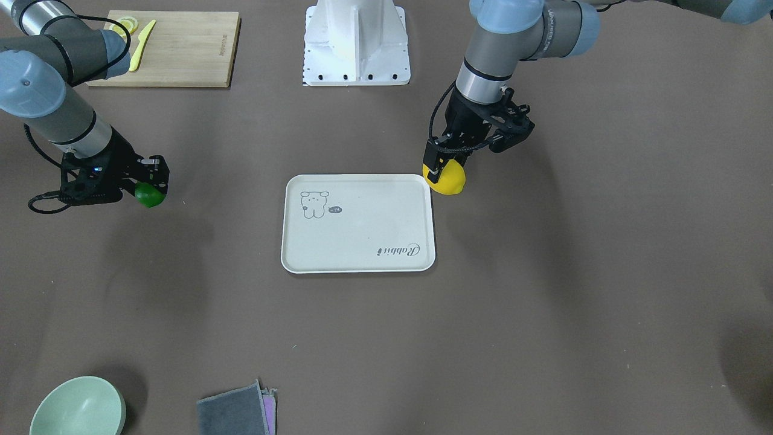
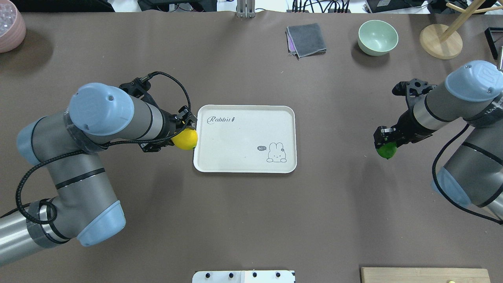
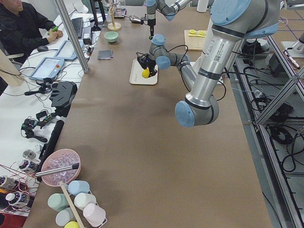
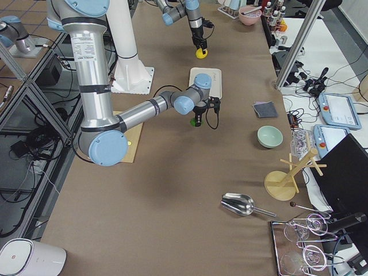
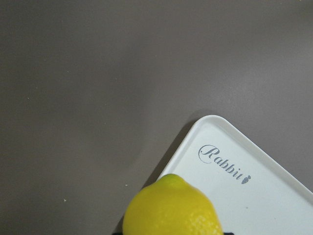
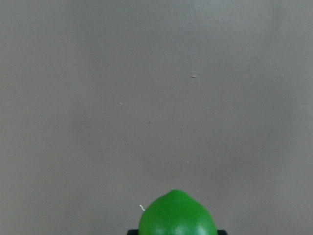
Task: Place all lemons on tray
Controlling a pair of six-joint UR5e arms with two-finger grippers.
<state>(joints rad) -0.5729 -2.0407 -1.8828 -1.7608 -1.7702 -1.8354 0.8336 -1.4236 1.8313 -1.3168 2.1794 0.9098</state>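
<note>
On my feed, off-white rectangular tray (image 2: 243, 137) mid-table, bright yellow oval lemon (image 2: 185, 139) just beside its left edge, glossy green oval lemon (image 2: 387, 150) well to its right, pale green bowl (image 2: 377, 37) beyond, far right

The tray (image 1: 362, 232) is off-white, printed with a grey outline rabbit and the grey script word "Rabbit". The yellow lemon (image 1: 448, 180) is bright, the green lemon (image 1: 148, 196) glossy. The counter (image 1: 543, 302) is dull brown. The bowl (image 1: 78, 408) is pale mint; the folded cloth (image 1: 235, 414) is dark grey over purple.
</note>
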